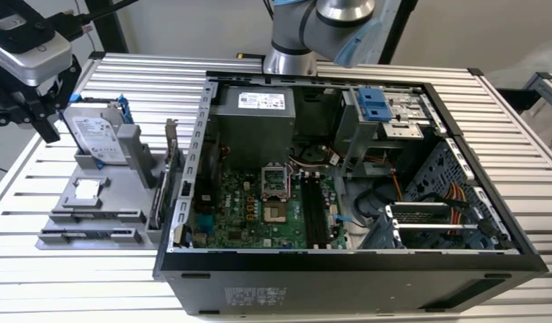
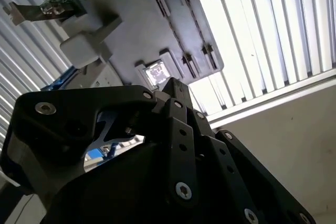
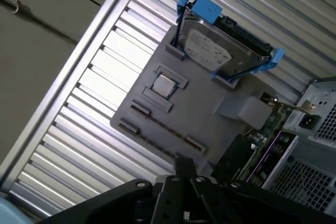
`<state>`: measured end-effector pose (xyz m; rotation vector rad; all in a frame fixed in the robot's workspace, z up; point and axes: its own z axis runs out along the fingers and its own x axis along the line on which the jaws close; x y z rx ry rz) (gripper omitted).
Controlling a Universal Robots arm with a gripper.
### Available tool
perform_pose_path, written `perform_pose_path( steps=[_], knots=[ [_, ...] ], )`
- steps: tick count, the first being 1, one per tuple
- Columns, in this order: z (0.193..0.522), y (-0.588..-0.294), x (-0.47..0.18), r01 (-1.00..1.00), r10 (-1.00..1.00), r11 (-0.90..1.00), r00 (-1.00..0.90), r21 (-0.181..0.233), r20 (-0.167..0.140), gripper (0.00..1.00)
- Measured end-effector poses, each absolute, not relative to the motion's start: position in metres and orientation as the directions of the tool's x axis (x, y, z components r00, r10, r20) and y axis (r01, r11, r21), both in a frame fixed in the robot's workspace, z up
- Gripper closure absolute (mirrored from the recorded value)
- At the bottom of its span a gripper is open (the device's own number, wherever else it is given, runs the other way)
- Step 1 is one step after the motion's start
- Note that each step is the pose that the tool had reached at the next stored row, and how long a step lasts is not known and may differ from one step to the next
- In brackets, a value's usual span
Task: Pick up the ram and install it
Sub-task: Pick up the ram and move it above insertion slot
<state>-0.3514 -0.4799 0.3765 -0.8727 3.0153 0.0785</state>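
Observation:
My gripper (image 1: 41,118) hangs above the table at the exterior view's far left, beside and a little above the grey parts holder (image 1: 109,195). A thin dark strip, which looks like the ram (image 1: 89,217), lies in a long slot near the holder's front edge. In the first wrist view the same strip (image 3: 164,128) runs across the holder (image 3: 210,114), just ahead of the gripper (image 3: 184,165). The open computer case (image 1: 347,269) shows the motherboard's black memory slots (image 1: 313,214). Nothing shows in the gripper's hold.
On the holder stand a silver hard drive in a blue bracket (image 1: 95,134), a small processor chip (image 1: 89,190) and an upright expansion card (image 1: 168,171) next to the case wall. The table's edge (image 3: 47,129) is just to the left of the holder.

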Motion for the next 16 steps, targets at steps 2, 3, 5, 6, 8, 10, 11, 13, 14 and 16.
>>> perform_pose_path(
  steps=[2,3,5,6,8,10,11,13,14,16],
  knots=[
    [0.3766,-0.4799,-0.3514,-0.54,-0.54,0.84,-0.841,0.048,-0.015,1.0],
    [0.3766,-0.48,-0.3514,-0.543,-0.543,0.838,-0.839,0.048,-0.015,1.0],
    [0.3766,-0.48,-0.3514,-0.55,-0.55,0.834,-0.835,0.048,-0.015,1.0],
    [0.3766,-0.48,-0.3514,-0.554,-0.554,0.831,-0.832,0.048,-0.015,1.0],
    [0.3766,-0.48,-0.3514,-0.561,-0.56,0.827,-0.828,0.048,-0.015,1.0],
    [0.3765,-0.48,-0.3514,-0.569,-0.569,0.821,-0.822,0.048,-0.015,1.0],
    [0.3765,-0.48,-0.3514,-0.573,-0.573,0.818,-0.819,0.048,-0.015,1.0],
    [0.3765,-0.48,-0.3514,-0.584,-0.584,0.81,-0.812,0.048,-0.015,1.0],
    [0.3765,-0.48,-0.3514,-0.589,-0.589,0.806,-0.808,0.048,-0.015,1.0],
    [0.3765,-0.48,-0.3514,-0.601,-0.602,0.797,-0.799,0.048,-0.015,1.0]
  ],
)
